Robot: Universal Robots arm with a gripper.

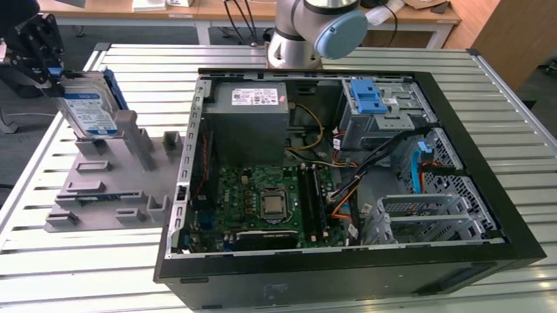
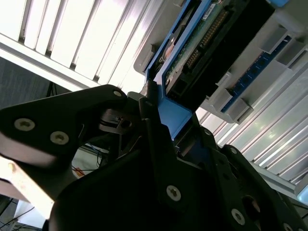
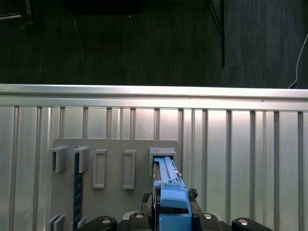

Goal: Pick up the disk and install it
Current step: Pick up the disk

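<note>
While the disk [image 1: 87, 112] stands on edge in the grey rack [image 1: 98, 195], the claw [image 1: 55, 73] seems to pinch the blue frame [image 2: 174, 114] at its top, a good spot to hold, as the disk looks hard, smooth, a bit heavy and breakable.

disk [image 3: 170, 188] (blue frame), grey rack [image 3: 114, 202], slatted table [image 3: 240, 154]

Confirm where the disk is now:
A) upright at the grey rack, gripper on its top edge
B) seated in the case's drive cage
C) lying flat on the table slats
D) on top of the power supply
A: in the exterior view the disk stands upright at the grey rack, outside the case, with the gripper clamped on its blue-framed top edge.
</note>
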